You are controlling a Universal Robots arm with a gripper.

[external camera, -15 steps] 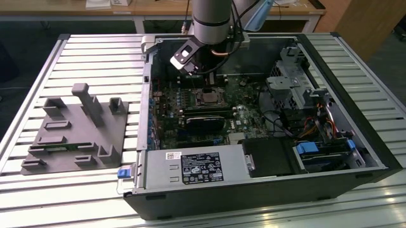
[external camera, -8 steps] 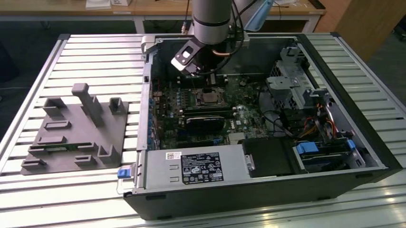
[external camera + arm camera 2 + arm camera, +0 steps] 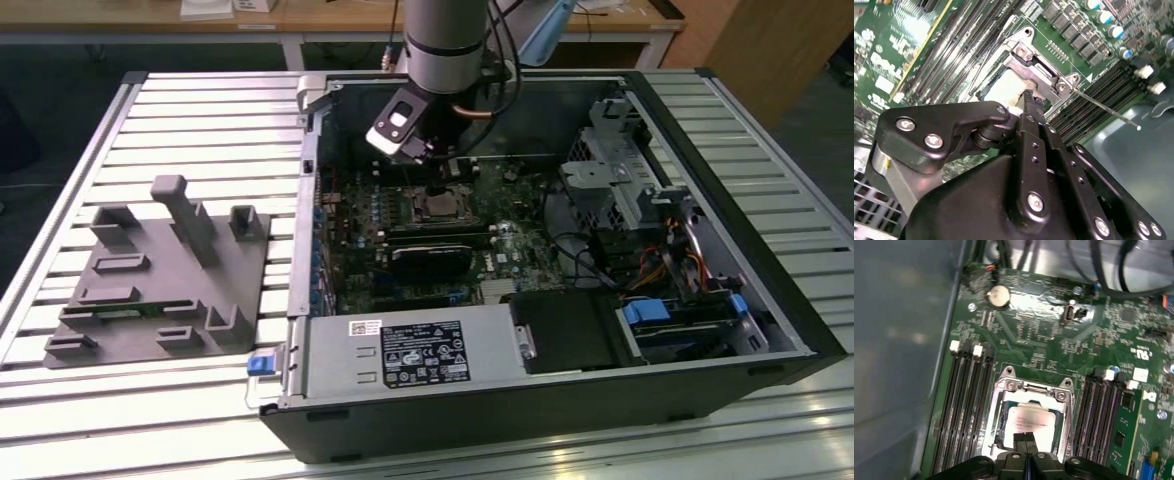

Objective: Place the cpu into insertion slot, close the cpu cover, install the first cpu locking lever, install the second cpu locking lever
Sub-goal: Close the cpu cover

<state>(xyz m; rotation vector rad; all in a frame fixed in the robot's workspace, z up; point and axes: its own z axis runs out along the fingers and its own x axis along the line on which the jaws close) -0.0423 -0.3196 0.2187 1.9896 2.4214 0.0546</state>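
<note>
While the cpu (image 3: 1030, 421) lies seated in the slot (image 3: 995, 425) just under its tips, the claw (image 3: 1025, 436) hangs with fingers pressed together, gripping nothing, a posture suited to pushing the cover (image 3: 1029, 389), not grasping.

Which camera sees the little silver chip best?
The first wrist view: the chip faces the camera, its square silver top plain inside the socket, just beyond the gripper. In the second wrist view the gripper hides part of it. In the exterior view it is a tiny speck under the gripper.
</note>
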